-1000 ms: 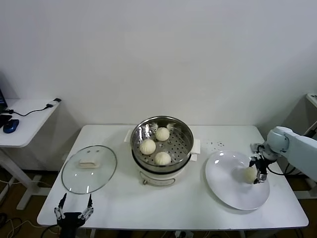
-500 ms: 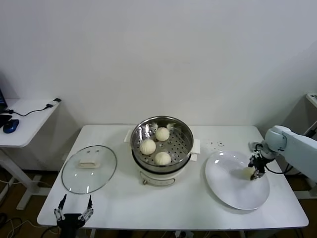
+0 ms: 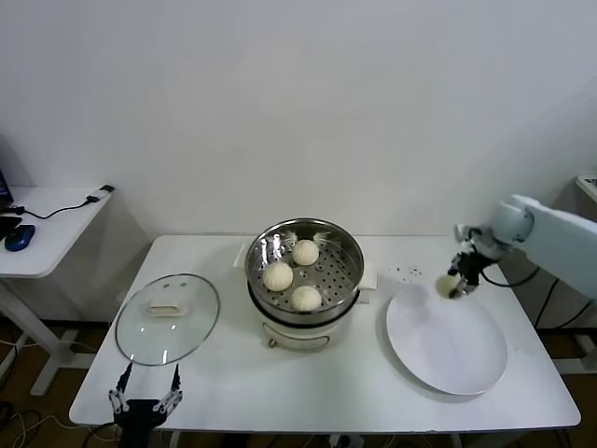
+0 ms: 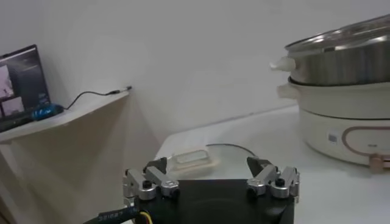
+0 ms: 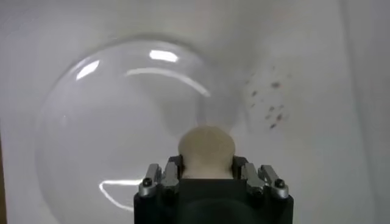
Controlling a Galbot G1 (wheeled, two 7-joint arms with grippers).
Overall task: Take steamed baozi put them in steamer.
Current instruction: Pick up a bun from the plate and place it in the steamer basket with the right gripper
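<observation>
The steel steamer (image 3: 347,245) sits mid-table on its white pot base, and three cream baozi (image 3: 278,275) lie on its perforated floor. My right gripper (image 3: 455,283) is shut on a fourth baozi (image 3: 450,284), held in the air above the far left edge of the white plate (image 3: 448,350). In the right wrist view that baozi (image 5: 206,150) sits between the fingers, with the plate (image 5: 116,122) bare below it. My left gripper (image 3: 144,392) hangs open at the table's front left edge, holding nothing. The steamer's wall (image 4: 347,58) shows in the left wrist view.
A round glass lid (image 3: 168,317) with a white handle lies flat to the left of the steamer. Dark specks (image 3: 407,273) dot the table between steamer and plate. A side desk (image 3: 47,229) with a cable and blue mouse stands at far left.
My right gripper closed on the baozi lying on the plate, lifted it off and carried it up and left toward the steamer. The plate is now bare. The left arm stayed put.
</observation>
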